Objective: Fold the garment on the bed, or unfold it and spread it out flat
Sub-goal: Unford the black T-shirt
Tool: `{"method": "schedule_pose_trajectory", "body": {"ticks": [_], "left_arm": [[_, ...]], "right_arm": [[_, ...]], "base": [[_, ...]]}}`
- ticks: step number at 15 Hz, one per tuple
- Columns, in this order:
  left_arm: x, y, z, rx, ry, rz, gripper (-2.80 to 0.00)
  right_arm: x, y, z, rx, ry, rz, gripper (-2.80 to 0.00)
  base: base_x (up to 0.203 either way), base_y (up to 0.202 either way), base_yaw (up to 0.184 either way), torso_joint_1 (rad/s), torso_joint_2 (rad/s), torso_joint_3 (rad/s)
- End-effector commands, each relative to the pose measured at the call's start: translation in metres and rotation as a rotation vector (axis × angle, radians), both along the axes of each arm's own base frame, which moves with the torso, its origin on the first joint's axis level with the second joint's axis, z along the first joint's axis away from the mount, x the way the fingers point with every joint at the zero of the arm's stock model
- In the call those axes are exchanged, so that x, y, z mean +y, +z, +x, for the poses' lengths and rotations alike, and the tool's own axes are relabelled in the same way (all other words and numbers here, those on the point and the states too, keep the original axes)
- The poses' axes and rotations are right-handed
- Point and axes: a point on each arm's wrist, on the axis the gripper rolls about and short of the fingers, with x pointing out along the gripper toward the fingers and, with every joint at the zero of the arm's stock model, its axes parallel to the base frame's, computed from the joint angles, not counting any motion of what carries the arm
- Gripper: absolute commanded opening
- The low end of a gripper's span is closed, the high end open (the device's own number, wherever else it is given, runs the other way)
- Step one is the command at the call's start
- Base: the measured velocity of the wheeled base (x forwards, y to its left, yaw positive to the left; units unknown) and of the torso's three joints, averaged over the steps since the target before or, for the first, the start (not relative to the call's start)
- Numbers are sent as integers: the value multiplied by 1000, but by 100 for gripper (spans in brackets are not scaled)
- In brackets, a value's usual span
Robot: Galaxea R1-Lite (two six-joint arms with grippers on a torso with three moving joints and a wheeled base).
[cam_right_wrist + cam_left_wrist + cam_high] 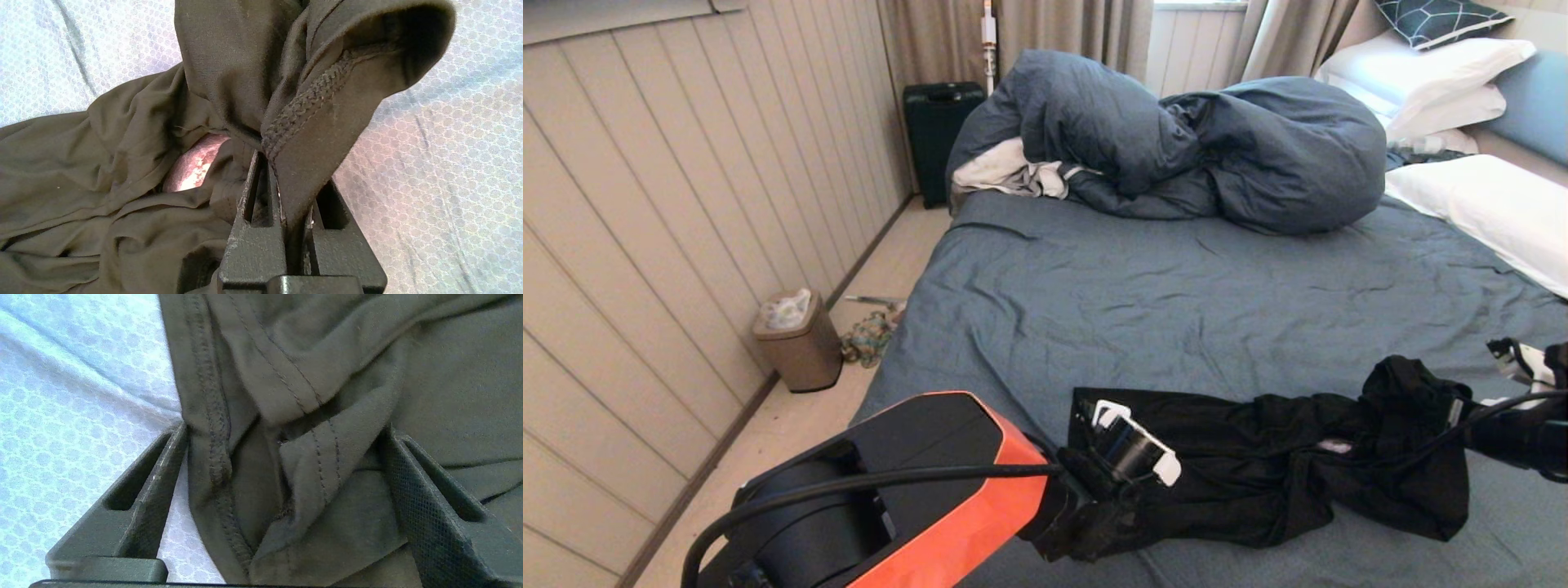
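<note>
Bed (1176,294): one garment (1258,465), two grippers

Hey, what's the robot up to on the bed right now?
It is working on a black T-shirt lying bunched on the bed. The right pincer is shut on a hem of the shirt, lifting that end. The left pincer is open, its fingers on either side of the other end.

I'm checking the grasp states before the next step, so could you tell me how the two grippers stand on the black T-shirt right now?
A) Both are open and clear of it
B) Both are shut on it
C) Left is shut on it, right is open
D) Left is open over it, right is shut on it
D: the left gripper has its fingers spread wide over the T-shirt, while the right gripper pinches a hemmed fold of it.
</note>
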Motion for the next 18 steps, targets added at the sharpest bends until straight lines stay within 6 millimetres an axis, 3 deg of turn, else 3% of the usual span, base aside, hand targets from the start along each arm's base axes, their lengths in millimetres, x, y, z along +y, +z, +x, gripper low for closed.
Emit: {"method": "schedule_pose_trajectory", "body": {"ticks": [1, 11, 13, 18], "left_arm": [[-2, -2, -3, -7, -13, 11, -280], [-1, 15, -14, -34, -21, -49, -280], [11, 22, -12, -30, -4, -43, -280], [68, 34, 9, -30, 104, -45, -280]], "right_arm": [[0, 0, 0, -3, -1, -2, -280], [1, -3, 2, 4, 3, 1, -280], [1, -3, 2, 4, 3, 1, -280], [1, -6, 3, 12, 8, 6, -280]], "base": [[0, 0, 0, 0, 0, 0], [0, 0, 0, 0, 0, 0], [0, 0, 0, 0, 0, 0], [0, 0, 0, 0, 0, 0]]}}
